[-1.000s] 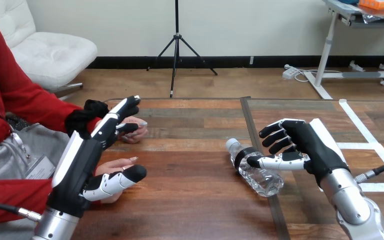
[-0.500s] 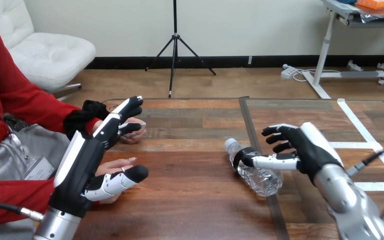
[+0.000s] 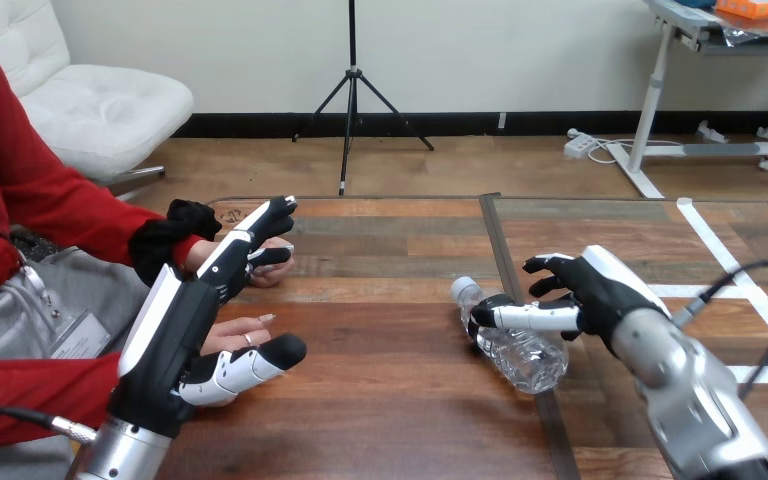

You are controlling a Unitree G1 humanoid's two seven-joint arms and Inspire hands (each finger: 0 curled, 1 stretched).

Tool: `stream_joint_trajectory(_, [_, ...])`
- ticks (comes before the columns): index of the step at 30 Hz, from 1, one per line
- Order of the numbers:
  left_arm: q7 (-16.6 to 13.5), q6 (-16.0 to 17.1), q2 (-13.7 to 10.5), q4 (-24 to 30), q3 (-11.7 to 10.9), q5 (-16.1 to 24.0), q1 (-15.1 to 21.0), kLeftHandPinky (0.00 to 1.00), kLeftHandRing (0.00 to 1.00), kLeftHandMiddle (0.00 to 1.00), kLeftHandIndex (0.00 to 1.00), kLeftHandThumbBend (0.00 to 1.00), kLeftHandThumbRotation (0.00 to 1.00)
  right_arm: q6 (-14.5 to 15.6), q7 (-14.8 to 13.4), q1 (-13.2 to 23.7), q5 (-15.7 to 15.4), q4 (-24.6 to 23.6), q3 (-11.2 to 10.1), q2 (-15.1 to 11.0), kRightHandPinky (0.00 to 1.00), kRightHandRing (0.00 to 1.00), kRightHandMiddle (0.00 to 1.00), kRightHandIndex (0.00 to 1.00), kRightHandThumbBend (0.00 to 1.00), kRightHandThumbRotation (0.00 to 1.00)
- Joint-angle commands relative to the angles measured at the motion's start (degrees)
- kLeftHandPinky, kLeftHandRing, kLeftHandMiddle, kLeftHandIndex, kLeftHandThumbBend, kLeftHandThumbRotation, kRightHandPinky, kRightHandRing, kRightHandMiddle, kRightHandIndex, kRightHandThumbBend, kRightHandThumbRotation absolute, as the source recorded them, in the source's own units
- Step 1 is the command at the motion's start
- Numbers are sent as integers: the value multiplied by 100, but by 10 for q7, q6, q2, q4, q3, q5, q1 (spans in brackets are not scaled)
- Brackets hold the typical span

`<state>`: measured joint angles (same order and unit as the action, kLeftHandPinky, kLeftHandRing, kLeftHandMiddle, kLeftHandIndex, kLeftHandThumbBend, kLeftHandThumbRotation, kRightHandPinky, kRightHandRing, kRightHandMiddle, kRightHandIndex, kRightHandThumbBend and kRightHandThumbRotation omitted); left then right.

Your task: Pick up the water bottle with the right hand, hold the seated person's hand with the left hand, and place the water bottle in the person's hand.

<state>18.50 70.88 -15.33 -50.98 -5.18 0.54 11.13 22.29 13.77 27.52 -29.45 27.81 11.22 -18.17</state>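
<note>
Water bottle (image 3: 526, 360): it lies on its side on the desk (image 3: 380, 400), right of the middle. The cap end points to the far left, and the bottom end rests on the dark seam (image 3: 495, 250) that crosses the desk top.
Right hand (image 3: 592, 292): it is over the cap end of the bottle and touches it there. Whether it is really closed on the bottle, I cannot tell from this angle.
Right forearm (image 3: 690, 400): silver, it comes in from the lower right corner.
Left hand (image 3: 175, 340): it is raised at the left side with fingers (image 3: 245, 240) straight and the thumb (image 3: 250, 365) spread away from them. It holds nothing.
Person's near hand (image 3: 242, 328): it lies at the left edge of the desk, just beside the left hand's palm and above its thumb. Nothing is curled round it.
Person's far hand (image 3: 260, 277): it rests on the desk further back and is partly covered by the left hand's fingers. It seems they are only in front of it, not gripping.
Between bottle and person: only bare desk, nothing stands in the way.
White tape (image 3: 705, 240): lines of it are on the right part of the desk, beyond the right hand.
</note>
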Motion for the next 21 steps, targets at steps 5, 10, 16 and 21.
stream_joint_trajectory(5, [-9,2,7,30,7,-11,24,79,89,92,90,100,78,12,7,170,-22,133,41,6,44,59,66,89,100,48])
stream_joint_trajectory(10, [2,5,7,27,11,-27,26,79,89,92,90,100,77,5,-1,202,-20,198,52,16,46,63,71,89,100,48])
stream_joint_trajectory(16, [8,5,6,23,11,-36,26,80,89,92,90,100,77,8,-8,230,-18,256,64,29,51,69,77,90,100,48])
stream_joint_trajectory(21, [2,10,6,23,6,-31,25,79,89,92,90,100,77,18,-11,249,-22,291,79,42,56,74,82,92,100,49])
